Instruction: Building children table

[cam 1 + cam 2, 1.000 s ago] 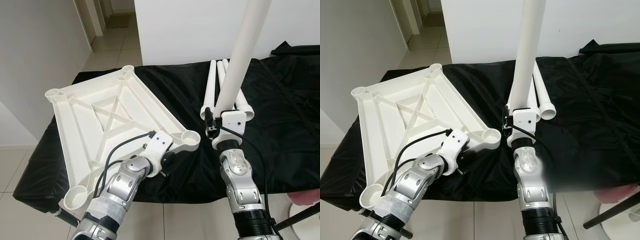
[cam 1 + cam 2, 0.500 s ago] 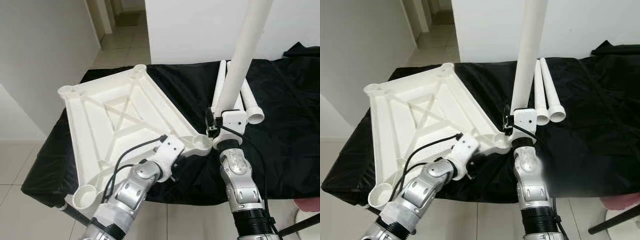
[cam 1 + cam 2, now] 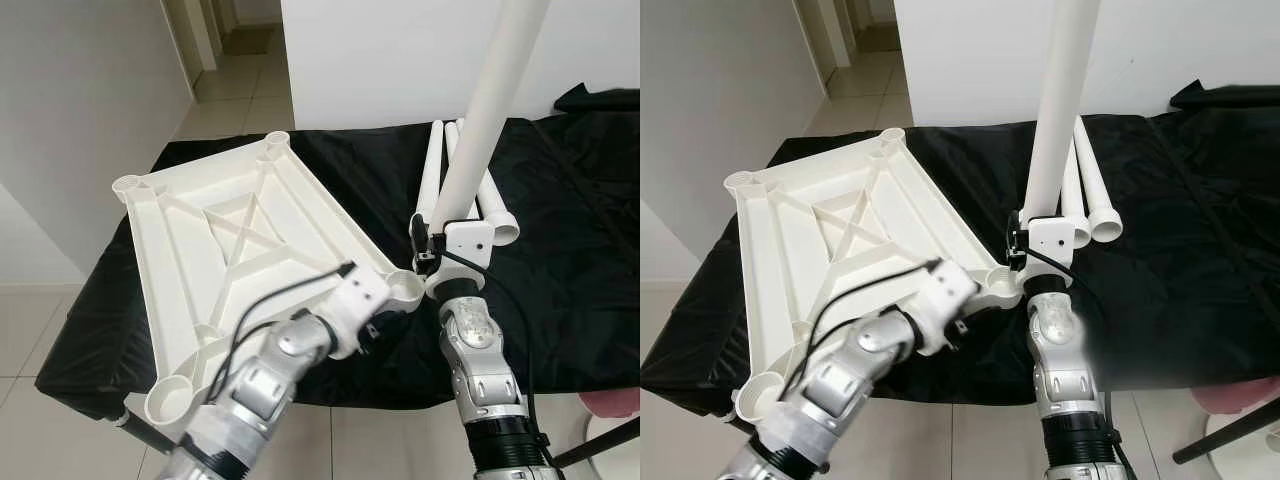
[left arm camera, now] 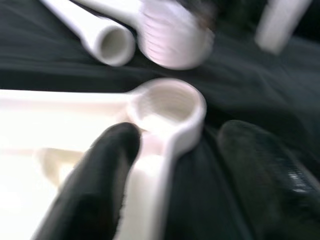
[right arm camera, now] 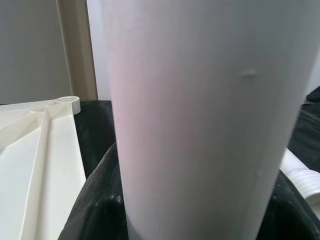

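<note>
Your white ribbed plastic tabletop (image 3: 235,255) lies upside down on the left of the black cloth-covered table (image 3: 560,250), its near-left corner overhanging the edge. The left gripper (image 4: 165,165) is open around its near-right rim just short of the round corner socket (image 4: 170,107), which your left wrist view shows empty. The right gripper (image 3: 450,225) clasps a long white plastic leg tube (image 3: 485,110) upright just right of that socket. Spare white tubes (image 3: 1095,195) lie farther back.
</note>
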Available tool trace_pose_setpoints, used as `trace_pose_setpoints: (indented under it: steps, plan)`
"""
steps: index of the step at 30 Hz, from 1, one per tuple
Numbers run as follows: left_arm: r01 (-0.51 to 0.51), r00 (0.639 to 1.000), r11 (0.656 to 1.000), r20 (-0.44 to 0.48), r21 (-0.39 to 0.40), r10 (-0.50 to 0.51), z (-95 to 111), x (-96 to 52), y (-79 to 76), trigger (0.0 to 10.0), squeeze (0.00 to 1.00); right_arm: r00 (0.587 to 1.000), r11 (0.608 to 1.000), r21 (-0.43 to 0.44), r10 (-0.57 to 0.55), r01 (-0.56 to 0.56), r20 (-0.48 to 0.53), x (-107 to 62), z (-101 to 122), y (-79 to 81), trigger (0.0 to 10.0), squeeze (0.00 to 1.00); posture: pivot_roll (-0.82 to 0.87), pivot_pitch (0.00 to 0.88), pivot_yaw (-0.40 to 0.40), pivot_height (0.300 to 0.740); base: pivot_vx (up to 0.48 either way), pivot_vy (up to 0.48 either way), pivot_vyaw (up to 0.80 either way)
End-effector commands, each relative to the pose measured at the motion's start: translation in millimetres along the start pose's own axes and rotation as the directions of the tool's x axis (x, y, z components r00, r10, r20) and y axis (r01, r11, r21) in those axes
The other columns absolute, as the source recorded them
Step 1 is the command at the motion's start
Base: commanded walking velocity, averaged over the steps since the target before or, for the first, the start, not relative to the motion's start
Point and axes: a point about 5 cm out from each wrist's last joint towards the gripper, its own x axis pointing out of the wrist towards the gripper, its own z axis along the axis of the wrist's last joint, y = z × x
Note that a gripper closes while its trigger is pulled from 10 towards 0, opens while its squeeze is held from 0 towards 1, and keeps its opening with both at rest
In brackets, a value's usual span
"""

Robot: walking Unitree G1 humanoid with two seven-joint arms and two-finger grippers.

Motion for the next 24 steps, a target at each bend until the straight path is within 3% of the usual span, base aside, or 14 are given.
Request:
trace_pose_setpoints:
  steps: [1,2,3,4,15,19,24]
  plan:
    - [0.024,1.000,1.000,0.001,-0.013,-0.024,1.0,-4.8,3.6,10.0,0.97,0.999,0.999,0.020,0.024,-0.024,0.025,3.1,4.0,6.0,10.0,0.00,-0.05,0.042,0.113,0.740,0.000,0.000,0.00]
    - [0.023,1.000,1.000,-0.012,-0.007,-0.023,-1.6,-11.3,6.4,10.0,0.14,0.999,0.999,0.031,0.034,-0.035,0.027,2.2,3.6,7.5,10.0,0.00,-0.04,0.045,0.114,0.740,0.000,0.000,0.00]
    - [0.023,1.000,1.000,-0.012,-0.007,-0.023,-1.6,-11.3,6.4,10.0,0.14,0.999,0.999,0.031,0.034,-0.035,0.027,2.2,3.6,7.5,10.0,0.00,-0.04,0.045,0.114,0.740,0.000,0.000,0.00]
    - [0.026,1.000,1.000,-0.015,-0.014,-0.026,-3.1,-15.6,7.5,10.0,0.00,0.999,0.998,0.045,0.043,-0.044,0.026,1.1,2.6,9.1,10.0,0.00,-0.04,0.040,0.109,0.740,0.000,0.000,0.00]
    - [0.017,1.000,1.000,-0.008,0.015,-0.017,-2.3,-40.5,18.0,10.0,0.00,0.997,0.991,0.111,0.072,-0.072,0.002,-1.8,-4.4,10.1,10.0,0.00,-0.02,0.031,0.084,0.740,0.000,0.000,0.00]
    - [0.121,0.993,0.991,-0.004,-0.061,-0.122,-4.8,-53.2,8.9,10.0,0.00,0.987,0.976,0.155,0.159,-0.154,-0.020,-7.9,-11.5,16.8,10.0,0.00,-0.02,0.028,0.084,0.740,0.000,0.000,0.00]
    - [0.207,0.978,0.973,0.054,-0.103,-0.203,1.3,-59.1,-1.3,10.0,0.00,0.986,0.975,0.169,0.154,-0.142,-0.056,-13.0,-20.6,13.4,10.0,0.00,-0.02,0.028,0.084,0.740,0.000,0.000,0.00]
